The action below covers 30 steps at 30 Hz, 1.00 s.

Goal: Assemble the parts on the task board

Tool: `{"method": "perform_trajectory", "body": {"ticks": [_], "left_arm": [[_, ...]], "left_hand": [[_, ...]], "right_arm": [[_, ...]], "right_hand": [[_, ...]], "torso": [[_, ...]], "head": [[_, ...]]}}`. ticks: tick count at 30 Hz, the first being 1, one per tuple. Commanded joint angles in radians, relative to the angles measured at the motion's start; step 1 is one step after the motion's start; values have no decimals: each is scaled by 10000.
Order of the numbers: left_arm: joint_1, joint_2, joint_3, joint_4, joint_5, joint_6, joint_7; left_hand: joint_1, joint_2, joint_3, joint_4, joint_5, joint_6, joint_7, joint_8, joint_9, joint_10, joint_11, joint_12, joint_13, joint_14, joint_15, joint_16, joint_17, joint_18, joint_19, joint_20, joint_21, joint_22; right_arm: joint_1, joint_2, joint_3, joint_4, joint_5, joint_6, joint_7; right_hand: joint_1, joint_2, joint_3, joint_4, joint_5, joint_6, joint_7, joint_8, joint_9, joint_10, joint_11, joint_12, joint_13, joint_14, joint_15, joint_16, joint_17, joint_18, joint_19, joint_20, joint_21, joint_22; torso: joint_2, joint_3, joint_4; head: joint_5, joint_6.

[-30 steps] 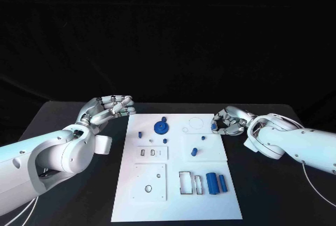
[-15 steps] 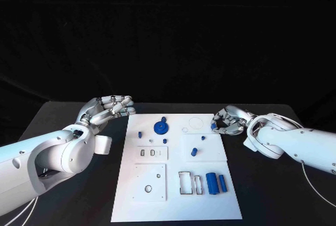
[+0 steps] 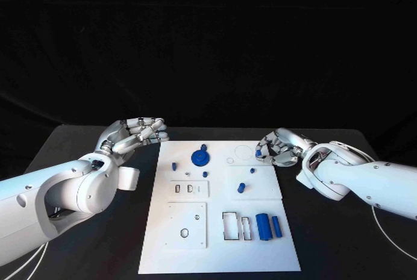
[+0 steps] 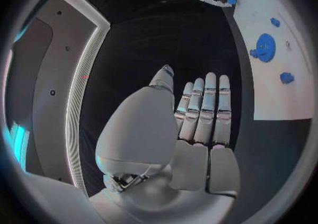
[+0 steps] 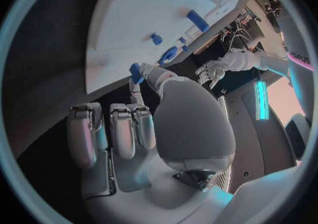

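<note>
The task board (image 3: 222, 232) is lying in the middle of the black table (image 3: 78, 244). A blue gear (image 3: 200, 156) and several small blue pegs are being carried on its far half, and two blue bars (image 3: 269, 226) are lying beside a rectangular slot near its right edge. Bare table is being left on both sides. A small blue part (image 3: 260, 153) is being pinched by the right hand (image 3: 278, 150) over the board's far right corner. The left hand (image 3: 139, 132), fingers curled and holding nothing, is being kept just off the far left corner.
</note>
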<state>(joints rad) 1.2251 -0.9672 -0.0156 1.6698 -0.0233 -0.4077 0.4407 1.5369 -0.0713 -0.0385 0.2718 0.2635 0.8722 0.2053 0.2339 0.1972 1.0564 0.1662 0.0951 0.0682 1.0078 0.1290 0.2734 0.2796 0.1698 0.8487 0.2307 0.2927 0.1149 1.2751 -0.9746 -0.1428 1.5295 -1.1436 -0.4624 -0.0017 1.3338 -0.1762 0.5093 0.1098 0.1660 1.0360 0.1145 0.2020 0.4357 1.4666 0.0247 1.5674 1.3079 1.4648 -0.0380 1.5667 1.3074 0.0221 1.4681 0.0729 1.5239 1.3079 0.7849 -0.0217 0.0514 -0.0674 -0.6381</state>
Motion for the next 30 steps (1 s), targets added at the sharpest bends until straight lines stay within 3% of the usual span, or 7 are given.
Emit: {"method": "perform_trajectory", "body": {"ticks": [1, 5, 11, 23, 30], "left_arm": [[7, 20, 6, 2, 9, 175, 33], [7, 42, 5, -31, 9, 183, 17], [7, 133, -10, -123, 13, 200, -6], [7, 215, -33, -192, 20, 205, -24], [6, 242, -34, -198, 21, 216, -35]], "left_hand": [[10, 73, -87, 3, -54, -29, 6, -39, 20, -30, 19, -77, 10, -77, -8, -80, 23, 114, 23, 74, -65, -21], [10, 73, -87, 3, -54, -29, 6, -39, 20, -30, 19, -77, 10, -77, -8, -80, 23, 114, 23, 74, -65, -21], [9, 77, -92, 5, -56, -26, 6, -38, 23, -27, 19, -79, 10, -79, -8, -84, 28, 114, 24, 74, -67, -24], [9, 77, -92, 5, -56, -26, 6, -38, 23, -27, 19, -79, 10, -79, -8, -84, 28, 114, 24, 74, -67, -24], [2, 81, -106, 10, -68, -18, 5, -34, 27, -18, 18, -84, 13, -79, -8, -89, 38, 115, 25, 75, -70, -28]], "right_arm": [[75, 58, 7, 534, -499, -449, -1007], [138, 320, 9, 1073, -908, -562, -1735], [167, 1037, 9, 1484, -1633, -604, -2599], [-53, 2444, -56, 1484, -3139, -446, -3071], [-298, 2937, -101, 1373, -3638, -285, -3076]], "right_hand": [[-244, -34, 21, 79, -154, 137, -229, 261, 424, 1042, -77, 34, 2629, 1060, -72, 41, 2634, -88, 722, -66, 60, 2330], [-435, -45, 26, 161, -332, 134, -250, 276, 452, 1042, -97, 34, 2629, 1060, -84, 41, 2634, -89, 724, -78, 61, 2333], [-585, -47, 34, 240, -342, 133, -264, 286, 472, 1042, -111, 34, 2629, 1060, -97, 41, 2634, -86, 718, -89, 50, 2328], [-583, -62, 129, 192, -145, 106, -284, 290, 497, 1042, -132, 34, 2629, 1060, -118, 41, 2634, -89, 726, -109, 57, 2336], [-582, -70, 149, 178, -97, 92, -280, 287, 500, 1042, -133, 34, 2629, 1060, -120, 41, 2634, -93, 735, -112, 69, 2345]], "torso": [[-13, -12, -22], [-26, -9, -31], [-64, -39, -24], [-62, -58, -41], [-58, -55, -11]], "head": [[19, -8], [50, -48], [156, -183], [461, -370], [497, -384]]}}
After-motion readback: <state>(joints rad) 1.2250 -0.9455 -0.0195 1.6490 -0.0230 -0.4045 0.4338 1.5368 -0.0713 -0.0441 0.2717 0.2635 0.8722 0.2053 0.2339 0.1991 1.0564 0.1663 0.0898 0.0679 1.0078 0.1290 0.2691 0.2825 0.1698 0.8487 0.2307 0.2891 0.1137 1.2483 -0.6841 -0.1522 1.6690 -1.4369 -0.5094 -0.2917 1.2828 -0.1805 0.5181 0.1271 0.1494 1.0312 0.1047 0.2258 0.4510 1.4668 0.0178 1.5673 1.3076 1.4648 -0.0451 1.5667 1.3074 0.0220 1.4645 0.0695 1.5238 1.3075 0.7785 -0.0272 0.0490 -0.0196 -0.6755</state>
